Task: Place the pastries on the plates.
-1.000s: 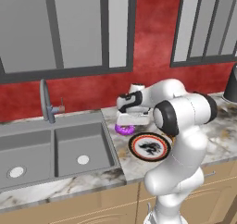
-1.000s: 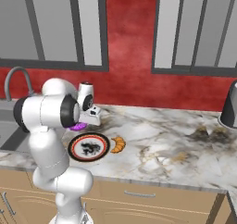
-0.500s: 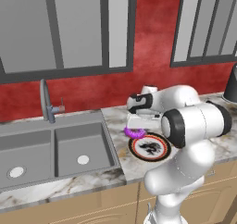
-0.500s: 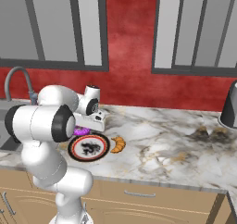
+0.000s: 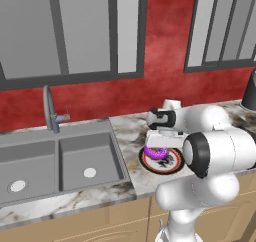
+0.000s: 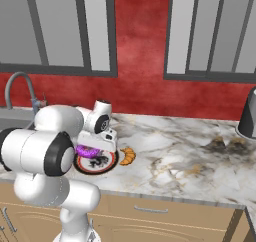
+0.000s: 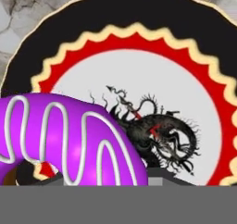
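My gripper [image 5: 158, 147] is shut on the purple-glazed donut [image 5: 156, 152] with white icing lines and holds it just above the patterned plate [image 5: 172, 168]. That plate [image 6: 101, 165] has a black rim, a red band and a white centre with a dark motif. In the hand view the donut [image 7: 69, 140] hangs low and left, over the plate's [image 7: 139, 15] left half. The golden croissant [image 6: 128, 156] lies on the counter, touching or nearly touching the plate's right edge. The blue plate is out of view.
A double sink [image 5: 60, 161] with a faucet [image 5: 49, 109] lies left of the plate. A dark kettle [image 6: 248, 117] stands at the far right of the marble counter [image 6: 190, 161]. A red wall and upper cabinets rise behind.
My gripper carried the donut rightwards and towards the counter's front, from behind the plate's left edge to over the plate. Plate and croissant stayed put.
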